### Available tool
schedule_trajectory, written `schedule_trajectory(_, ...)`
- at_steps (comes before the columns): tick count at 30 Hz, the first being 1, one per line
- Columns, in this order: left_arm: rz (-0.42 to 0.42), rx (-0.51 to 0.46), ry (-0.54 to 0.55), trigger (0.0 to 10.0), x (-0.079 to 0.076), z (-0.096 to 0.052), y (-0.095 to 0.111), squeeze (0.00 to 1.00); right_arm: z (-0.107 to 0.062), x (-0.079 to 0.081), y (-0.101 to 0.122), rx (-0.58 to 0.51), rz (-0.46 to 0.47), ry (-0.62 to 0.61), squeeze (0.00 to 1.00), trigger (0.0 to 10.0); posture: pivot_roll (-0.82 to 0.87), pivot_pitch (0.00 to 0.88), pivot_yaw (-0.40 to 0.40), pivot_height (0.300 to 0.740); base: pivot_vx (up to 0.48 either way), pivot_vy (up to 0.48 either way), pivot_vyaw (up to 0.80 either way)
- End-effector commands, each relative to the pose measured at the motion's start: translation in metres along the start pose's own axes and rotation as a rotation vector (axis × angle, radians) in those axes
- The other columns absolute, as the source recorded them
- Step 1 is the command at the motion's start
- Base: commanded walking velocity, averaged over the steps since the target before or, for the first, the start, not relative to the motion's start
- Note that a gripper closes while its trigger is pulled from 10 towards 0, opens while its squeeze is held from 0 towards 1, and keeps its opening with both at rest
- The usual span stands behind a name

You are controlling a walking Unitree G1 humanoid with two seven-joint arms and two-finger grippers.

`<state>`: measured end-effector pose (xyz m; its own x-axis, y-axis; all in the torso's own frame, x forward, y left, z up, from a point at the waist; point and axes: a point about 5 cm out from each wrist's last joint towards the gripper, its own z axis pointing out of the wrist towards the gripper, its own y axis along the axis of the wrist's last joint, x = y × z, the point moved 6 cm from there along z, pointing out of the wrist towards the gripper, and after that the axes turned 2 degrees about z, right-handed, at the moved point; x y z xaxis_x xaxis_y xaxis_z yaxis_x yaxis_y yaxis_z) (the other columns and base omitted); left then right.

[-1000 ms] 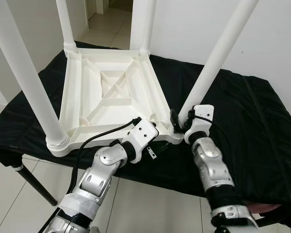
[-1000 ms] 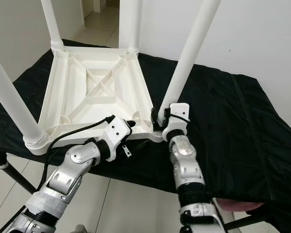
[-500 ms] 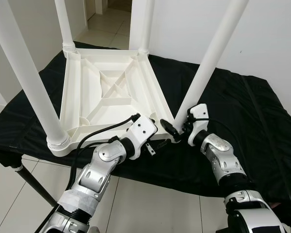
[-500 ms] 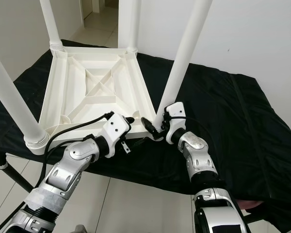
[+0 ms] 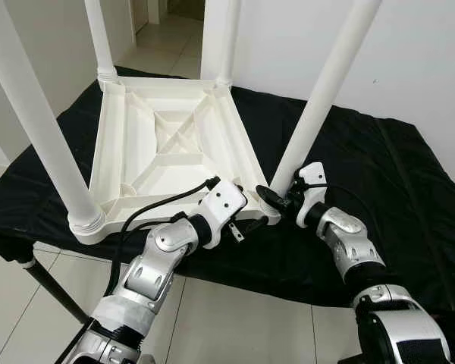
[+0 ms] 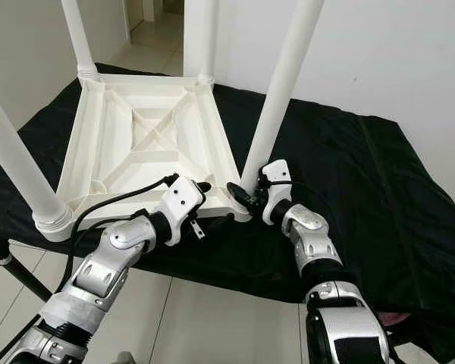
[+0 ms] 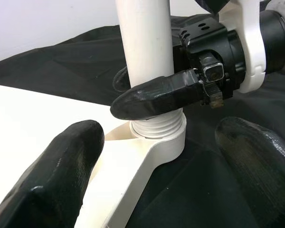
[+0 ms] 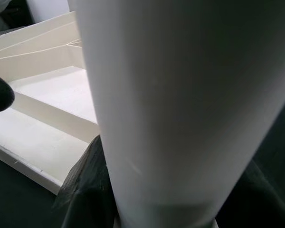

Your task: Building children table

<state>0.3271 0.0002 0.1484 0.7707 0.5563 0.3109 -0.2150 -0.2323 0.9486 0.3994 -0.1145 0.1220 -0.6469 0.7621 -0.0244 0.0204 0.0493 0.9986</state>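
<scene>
Four white legs rise from the upturned children's table (image 5: 167, 144) lying on a black-draped worktable (image 5: 379, 174), underside up so its sockets are reachable. From the head cameras, the right gripper (image 5: 277, 199) clasps the near-right leg (image 5: 315, 106) at its base, seemingly to screw it home. Left wrist view: the left gripper (image 7: 152, 156) spreads wide by that threaded socket (image 7: 159, 135). Right wrist view: the leg (image 8: 180, 109) close up.

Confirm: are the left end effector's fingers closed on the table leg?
No, the left end effector is open, fingers spread apart beside the leg.
</scene>
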Motion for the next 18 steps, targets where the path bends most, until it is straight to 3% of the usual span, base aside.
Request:
schedule_trajectory(1, 0.004, -0.002, 0.010, 10.0, 0.001, 0.003, 0.002, 0.00, -0.005, 0.003, -0.019, 0.060, 0.033, 0.013, 0.00, 0.0, 0.01, 0.000, -0.067, 0.740, 0.000, 0.000, 0.00)
schedule_trajectory(2, 0.004, -0.002, 0.010, 10.0, 0.001, 0.003, 0.002, 0.00, -0.005, 0.003, -0.019, 0.060, 0.033, 0.013, 0.00, 0.0, 0.01, 0.000, -0.067, 0.740, 0.000, 0.000, 0.00)
schedule_trajectory(3, 0.002, -0.003, 0.008, 10.0, 0.001, 0.004, 0.002, 0.00, -0.007, 0.000, -0.021, 0.051, 0.041, -0.016, 0.00, 4.1, 0.01, 0.000, -0.067, 0.740, 0.000, 0.000, 0.00)
schedule_trajectory(4, 0.001, -0.004, 0.008, 10.0, 0.001, 0.004, 0.002, 0.00, -0.008, -0.001, -0.020, 0.042, 0.039, -0.031, 0.00, 10.0, 0.01, 0.000, -0.067, 0.740, 0.000, 0.000, 0.00)
schedule_trajectory(9, -0.003, -0.007, 0.006, 10.0, 0.000, 0.005, 0.003, 0.00, -0.007, -0.001, -0.017, 0.017, 0.064, -0.059, 0.00, 10.0, 0.00, 0.000, -0.070, 0.740, 0.000, 0.000, 0.00)
schedule_trajectory(10, -0.008, -0.007, 0.004, 10.0, -0.002, 0.005, 0.002, 0.00, -0.005, -0.004, -0.015, 0.009, 0.040, -0.123, 0.00, 10.0, 0.00, 0.000, -0.070, 0.740, 0.000, 0.000, 0.00)
schedule_trajectory(18, -0.018, -0.006, 0.003, 10.0, -0.005, 0.006, 0.001, 0.00, -0.006, -0.005, -0.006, -0.040, 0.039, -0.242, 0.00, 10.0, -0.01, 0.000, -0.075, 0.740, 0.000, 0.000, 0.00)
